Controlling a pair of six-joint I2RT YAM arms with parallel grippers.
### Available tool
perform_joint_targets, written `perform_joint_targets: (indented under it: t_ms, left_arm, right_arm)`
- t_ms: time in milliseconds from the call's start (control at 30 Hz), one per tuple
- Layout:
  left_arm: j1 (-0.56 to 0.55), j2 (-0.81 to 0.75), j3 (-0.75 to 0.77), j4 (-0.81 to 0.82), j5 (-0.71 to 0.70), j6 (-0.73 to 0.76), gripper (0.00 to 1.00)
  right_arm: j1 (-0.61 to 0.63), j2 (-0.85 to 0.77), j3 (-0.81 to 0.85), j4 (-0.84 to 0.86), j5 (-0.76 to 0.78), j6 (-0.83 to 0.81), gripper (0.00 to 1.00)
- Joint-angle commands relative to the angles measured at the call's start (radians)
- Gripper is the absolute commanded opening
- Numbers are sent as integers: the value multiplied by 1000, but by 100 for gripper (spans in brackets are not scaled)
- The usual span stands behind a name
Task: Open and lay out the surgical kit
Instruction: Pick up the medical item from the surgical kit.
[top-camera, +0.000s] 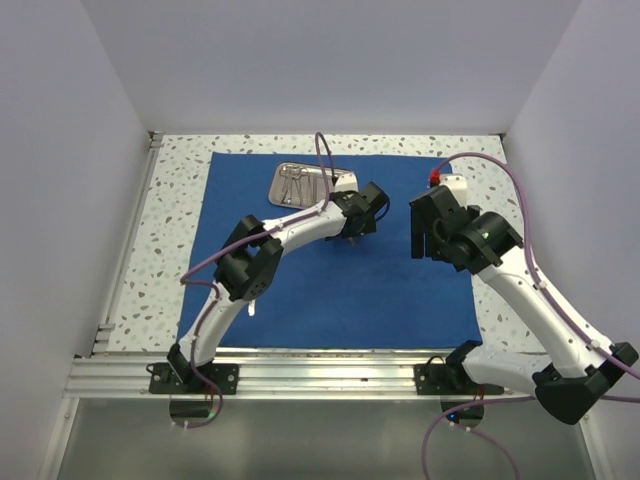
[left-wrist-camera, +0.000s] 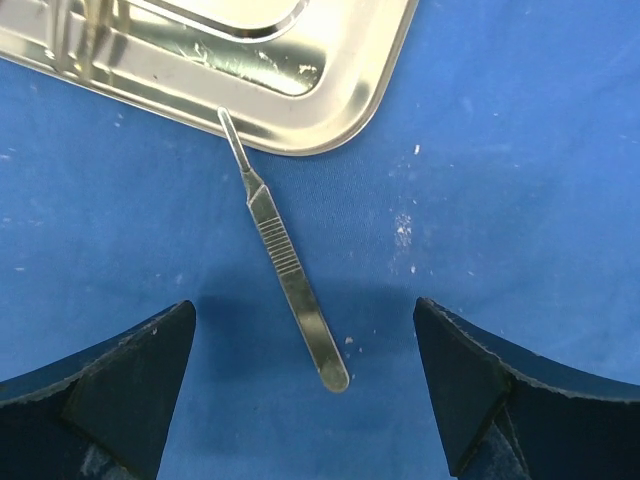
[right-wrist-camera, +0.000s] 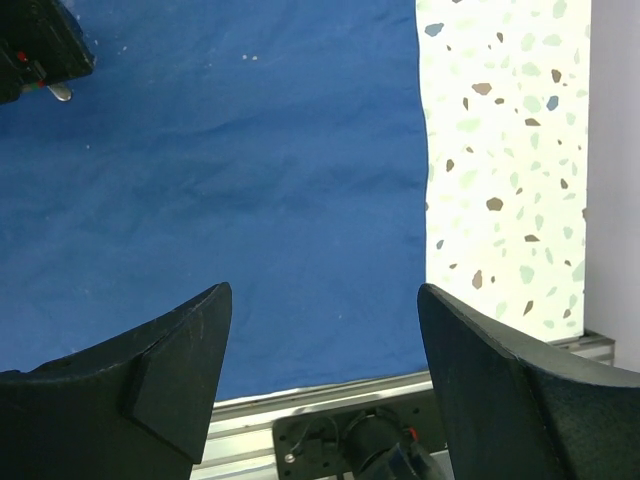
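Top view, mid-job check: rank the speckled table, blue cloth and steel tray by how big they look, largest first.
1. speckled table
2. blue cloth
3. steel tray
All three lie at the same level, so nearness to the camera does not blur the order.

Speckled tabletop (top-camera: 165, 235), aluminium rail (top-camera: 330, 366) along near edge, white walls (top-camera: 330, 60)
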Motion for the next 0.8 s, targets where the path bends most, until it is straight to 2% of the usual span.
perform_joint_targets:
  t_ms: [0,167,367,400,767]
  left_arm:
    - [4,45,28,21,-33,-65,93]
    - [12,71,28,36,-35,-89,81]
    - [27,83,23,53,-24,-100,57]
    - [29,89,25,56,-23,-100,50]
    - [29,131,49,71,11,-97,9]
  right_arm:
    - [-12,6,-5,32,3,-73,79]
    - [-24,12,-32,53,-22,-102,79]
    - [-35,9,-48,64,-30,-140,79]
    - [-36,7,-49,67,-30,-148,79]
    - [-36,-2,-66,73,-36,-160,79]
